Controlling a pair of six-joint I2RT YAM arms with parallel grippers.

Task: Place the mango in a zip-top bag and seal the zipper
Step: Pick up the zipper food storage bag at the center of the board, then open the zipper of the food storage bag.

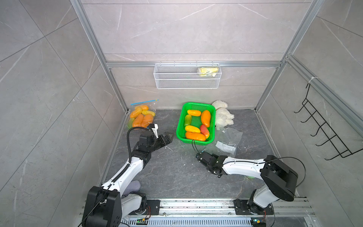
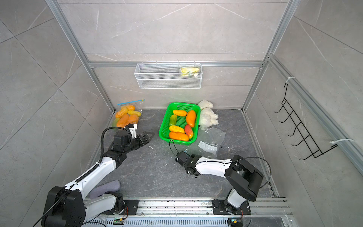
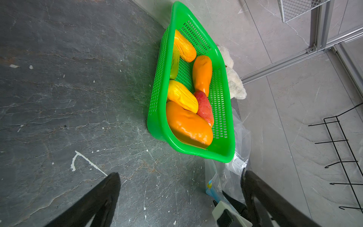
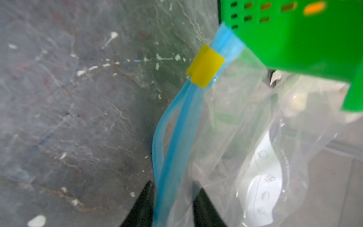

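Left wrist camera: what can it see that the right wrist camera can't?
Only the left wrist view shows the red mango, the white fluffy cloth and the black wire hook rack. Both wrist views show the right gripper with its black fingers either side of the blue zipper strip. Both show the green plastic basket, the clear zip-top bag and the dark stone tabletop.

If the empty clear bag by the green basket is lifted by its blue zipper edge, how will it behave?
Probably floppy: the empty bag is thin, wrinkled film, and its zipper strip bows ahead of the right hand. Likely very light, so it may cling. Its far end runs beside the green basket and might snag.
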